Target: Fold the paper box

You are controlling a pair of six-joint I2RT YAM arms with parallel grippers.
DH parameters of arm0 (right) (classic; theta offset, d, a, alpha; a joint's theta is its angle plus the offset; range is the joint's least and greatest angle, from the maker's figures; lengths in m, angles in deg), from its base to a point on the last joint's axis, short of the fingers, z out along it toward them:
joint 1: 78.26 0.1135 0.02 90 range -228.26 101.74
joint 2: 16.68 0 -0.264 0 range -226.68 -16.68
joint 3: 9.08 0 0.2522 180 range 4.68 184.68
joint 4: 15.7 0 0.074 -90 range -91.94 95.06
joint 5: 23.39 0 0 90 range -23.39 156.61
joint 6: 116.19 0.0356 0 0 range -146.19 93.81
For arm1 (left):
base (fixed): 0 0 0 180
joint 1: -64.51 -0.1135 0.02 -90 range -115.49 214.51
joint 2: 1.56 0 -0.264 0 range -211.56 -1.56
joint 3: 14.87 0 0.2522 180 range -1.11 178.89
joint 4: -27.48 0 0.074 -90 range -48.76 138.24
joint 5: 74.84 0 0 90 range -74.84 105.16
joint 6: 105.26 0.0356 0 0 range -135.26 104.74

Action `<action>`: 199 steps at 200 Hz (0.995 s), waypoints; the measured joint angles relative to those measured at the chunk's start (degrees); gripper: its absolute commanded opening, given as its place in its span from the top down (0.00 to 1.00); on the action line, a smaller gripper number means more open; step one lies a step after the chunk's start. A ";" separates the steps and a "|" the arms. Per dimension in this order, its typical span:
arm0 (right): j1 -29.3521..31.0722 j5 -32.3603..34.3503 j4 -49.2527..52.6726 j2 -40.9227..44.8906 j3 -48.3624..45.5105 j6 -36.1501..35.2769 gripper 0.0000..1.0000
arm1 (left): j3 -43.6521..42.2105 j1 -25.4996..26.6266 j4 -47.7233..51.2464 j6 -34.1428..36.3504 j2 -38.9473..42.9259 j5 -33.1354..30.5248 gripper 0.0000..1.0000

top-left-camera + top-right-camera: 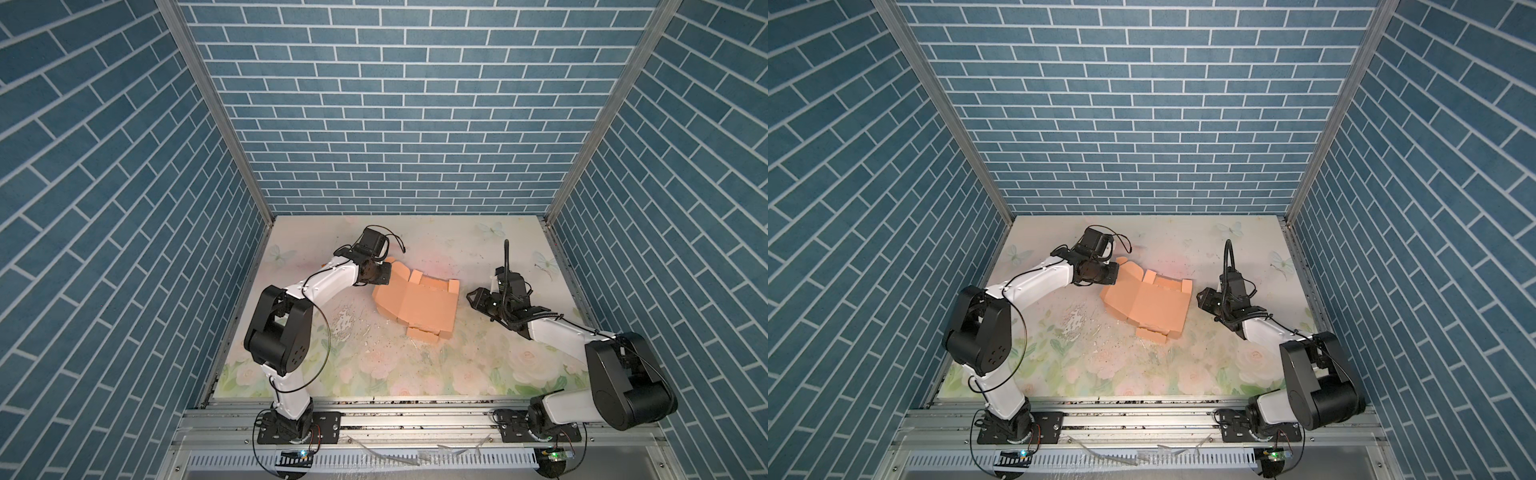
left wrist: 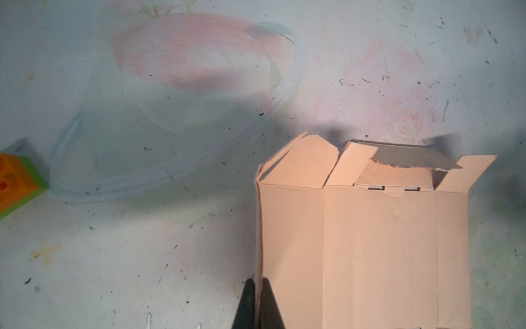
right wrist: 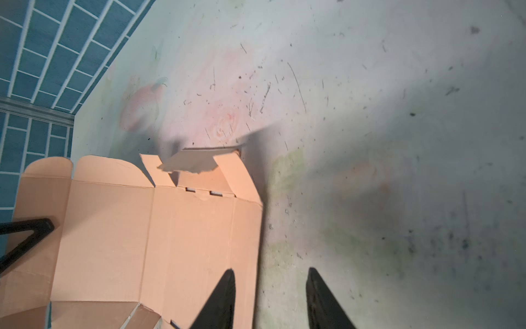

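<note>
The paper box (image 1: 419, 303) (image 1: 1150, 307) is a peach-tan creased sheet lying partly folded on the middle of the floral table, with its flaps standing up at the far edge. My left gripper (image 1: 384, 276) (image 2: 258, 280) is shut on the box's left side panel (image 2: 290, 233), and that thin edge sits pinched between the two black fingers. My right gripper (image 1: 471, 297) (image 3: 271, 270) is open just off the box's right edge (image 3: 247, 242). One of its fingertips (image 3: 229, 276) is over the cardboard. Its other fingertip (image 3: 313, 275) is over bare table, and it holds nothing.
An orange and green toy brick (image 2: 14, 185) lies on the table to the left of the left gripper. Blue brick-pattern walls (image 1: 395, 124) close in three sides. A metal rail (image 1: 415, 419) with both arm bases runs along the front. A scuffed patch (image 1: 345, 324) marks the table left of the box.
</note>
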 measured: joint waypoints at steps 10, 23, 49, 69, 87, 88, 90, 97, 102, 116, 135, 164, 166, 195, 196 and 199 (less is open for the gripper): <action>0.00 -0.68 -1.25 -0.50 -0.59 1.09 0.57 | -0.57 0.00 -0.22 -1.14 0.76 -0.63 0.95; 0.09 -1.66 -3.15 -1.27 -1.27 2.29 0.57 | -1.46 0.11 -0.39 -2.43 1.57 -1.36 0.95; 0.42 -3.61 -7.48 -4.31 -1.90 4.63 0.57 | -3.41 0.61 -0.44 -4.61 1.97 -2.47 0.95; 1.11 -5.20 -11.37 -7.32 -2.23 6.14 0.56 | -4.39 1.07 -0.31 -5.64 1.99 -3.08 0.95; 1.88 -6.58 -14.32 -9.86 -2.29 7.54 0.56 | -4.83 1.36 -0.26 -6.25 1.99 -3.63 0.95; 1.90 -6.62 -14.47 -10.01 -2.29 7.58 0.56 | -4.85 1.38 -0.22 -6.27 1.99 -3.67 0.95; 1.99 -6.75 -14.75 -10.29 -2.29 7.67 0.56 | -4.87 1.40 -0.20 -6.32 1.99 -3.69 0.95; 2.27 -7.17 -15.54 -11.10 -2.29 8.07 0.56 | -5.05 1.44 -0.22 -6.47 2.12 -3.87 0.95; 2.45 -7.45 -16.26 -11.65 -2.29 8.44 0.56 | -5.20 1.44 -0.20 -6.58 2.27 -4.00 0.95; 2.82 -8.02 -18.25 -12.72 -2.29 9.05 0.56 | -5.73 1.44 0.02 -6.69 2.99 -4.20 0.95; 3.21 -8.66 -20.96 -14.14 -2.27 9.51 0.58 | -5.79 1.44 0.42 -6.88 3.85 -4.48 0.94; 3.96 -9.64 -24.17 -16.68 -1.68 10.08 0.65 | -6.10 1.44 0.48 -7.26 4.35 -4.57 0.93; 4.02 -9.73 -24.33 -16.87 -1.60 10.14 0.65 | -6.19 1.44 0.50 -7.28 4.37 -4.57 0.93; 5.09 -10.23 -26.38 -18.93 -0.76 10.60 0.74 | -7.26 1.44 0.50 -7.67 4.37 -4.57 0.93; 5.16 -10.25 -26.45 -19.02 -0.76 10.60 0.74 | -7.28 1.44 0.50 -7.69 4.37 -4.57 0.93; 5.29 -10.25 -26.62 -19.12 -0.74 10.58 0.76 | -7.34 1.46 0.48 -7.72 4.37 -4.57 0.93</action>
